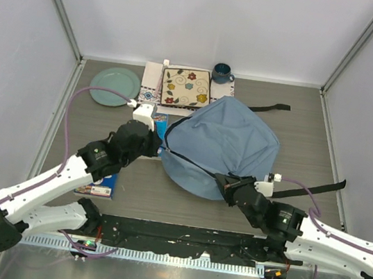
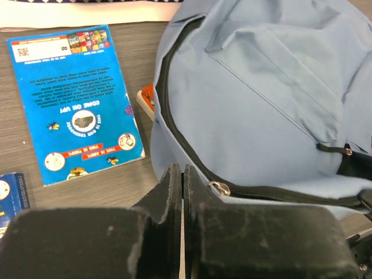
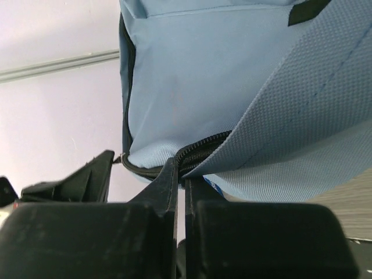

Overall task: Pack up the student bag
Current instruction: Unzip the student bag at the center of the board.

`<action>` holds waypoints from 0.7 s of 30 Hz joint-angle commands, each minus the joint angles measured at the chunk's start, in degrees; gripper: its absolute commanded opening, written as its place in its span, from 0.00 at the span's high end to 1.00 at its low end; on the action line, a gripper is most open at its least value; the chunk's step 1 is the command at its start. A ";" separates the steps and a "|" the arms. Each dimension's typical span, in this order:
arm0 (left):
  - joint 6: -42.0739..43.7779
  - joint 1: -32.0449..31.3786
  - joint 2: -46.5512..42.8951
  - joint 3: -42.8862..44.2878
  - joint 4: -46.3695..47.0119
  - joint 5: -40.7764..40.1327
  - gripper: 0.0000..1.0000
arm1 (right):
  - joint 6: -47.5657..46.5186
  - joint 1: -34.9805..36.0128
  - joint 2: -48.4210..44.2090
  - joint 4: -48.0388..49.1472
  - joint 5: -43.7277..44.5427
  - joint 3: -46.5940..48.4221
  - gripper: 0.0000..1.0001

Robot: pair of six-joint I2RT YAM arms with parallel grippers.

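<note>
The student bag (image 1: 225, 142) is a large light-blue backpack lying in the middle of the table. Its dark zipper (image 2: 174, 125) runs along the near left edge. My left gripper (image 1: 161, 147) (image 2: 182, 170) is shut at the bag's left edge, pinching the zipper line beside a small metal pull ring (image 2: 220, 187). My right gripper (image 1: 225, 182) (image 3: 181, 167) is shut on the bag's near zipper edge (image 3: 203, 148), and the fabric there is raised off the table. A blue book (image 2: 75, 99) (image 1: 159, 125) lies flat just left of the bag.
A second blue book (image 1: 101, 184) lies partly under my left arm. An orange-edged object (image 2: 146, 99) pokes out from under the bag. A green plate (image 1: 115, 87), a floral plate (image 1: 186, 87) on a white mat and a dark mug (image 1: 222, 72) stand at the back. Black straps (image 1: 316, 189) trail right.
</note>
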 commanded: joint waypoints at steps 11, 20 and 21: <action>-1.89 8.32 5.77 0.64 2.72 5.75 1.00 | -26.39 -1.37 -11.33 -24.06 5.80 2.46 0.99; -5.06 7.80 8.93 2.13 6.86 21.13 1.00 | -48.21 -1.45 -9.15 -16.33 0.36 6.77 0.99; -5.06 7.10 9.28 2.66 6.86 21.23 1.00 | -51.10 -1.45 -8.36 -15.45 -0.17 6.94 0.99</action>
